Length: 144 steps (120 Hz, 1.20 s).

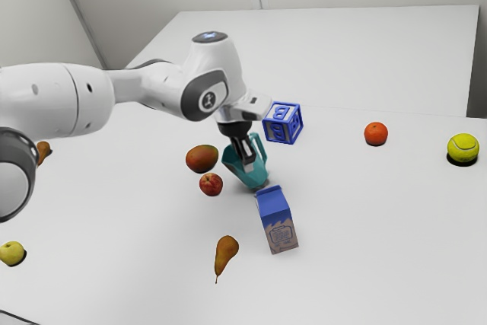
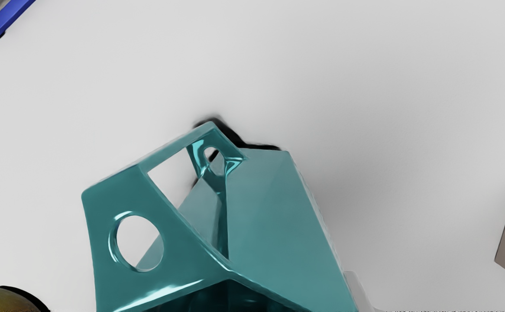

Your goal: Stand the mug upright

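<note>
Teal mug [image 1: 258, 176] at the tool [image 1: 248, 164]

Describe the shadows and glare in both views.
Wrist view: bright glare streaks on the mug, a narrow black shadow along part of its edge, and softer grey shading on the table beside it; exterior view: a dark shadow at the base of the tennis ball, with the table fairly evenly lit.

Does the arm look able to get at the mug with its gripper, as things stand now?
Probably yes: the gripper is right at the tilted mug, and the carton is beside it, not in between.
</note>
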Available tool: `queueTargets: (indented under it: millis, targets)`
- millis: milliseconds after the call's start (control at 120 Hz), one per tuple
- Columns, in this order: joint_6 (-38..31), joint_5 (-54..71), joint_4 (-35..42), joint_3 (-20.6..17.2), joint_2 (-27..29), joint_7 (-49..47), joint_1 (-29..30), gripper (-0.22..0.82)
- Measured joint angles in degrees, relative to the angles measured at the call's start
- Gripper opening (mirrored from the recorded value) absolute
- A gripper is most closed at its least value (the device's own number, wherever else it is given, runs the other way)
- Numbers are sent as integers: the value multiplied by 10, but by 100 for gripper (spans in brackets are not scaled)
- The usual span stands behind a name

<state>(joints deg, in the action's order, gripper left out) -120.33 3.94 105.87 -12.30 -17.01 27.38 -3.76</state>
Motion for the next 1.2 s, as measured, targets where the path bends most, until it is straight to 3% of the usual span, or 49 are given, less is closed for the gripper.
queueTargets:
  millis: [308, 683, 1008, 1200]
  targets:
    - [11, 54, 0, 1, -13, -55, -14, -17]
    - [14, 71, 0, 0, -7, -89, -18, 21]
    - [44, 66, -8, -6, 57, -104, -19, 41]
    - [109, 32, -106, -8, 74, -141, -13, 52]
